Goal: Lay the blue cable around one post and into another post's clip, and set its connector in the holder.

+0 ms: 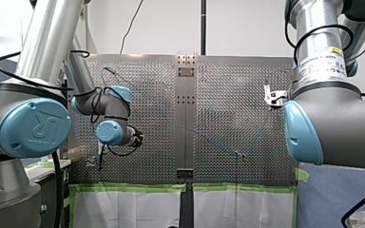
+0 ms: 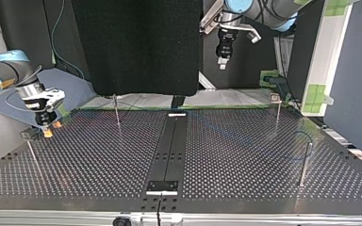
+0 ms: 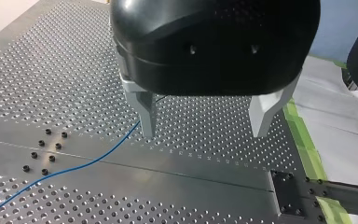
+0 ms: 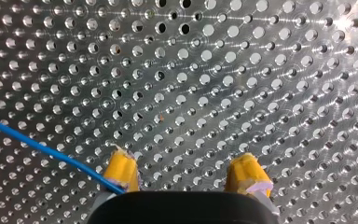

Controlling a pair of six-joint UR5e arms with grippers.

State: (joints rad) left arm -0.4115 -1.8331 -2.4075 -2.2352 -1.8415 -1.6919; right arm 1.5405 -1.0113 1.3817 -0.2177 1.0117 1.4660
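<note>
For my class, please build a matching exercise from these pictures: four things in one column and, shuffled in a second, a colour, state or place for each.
Things:
1. blue cable
2. right claw
3. left claw
4. green tape

Descriptions:
A. yellow pads, open
B. metal fingers, open
C. runs across the perforated table
D. lines the table's edge

Pairs: 1-C, 2-A, 3-B, 4-D
</note>
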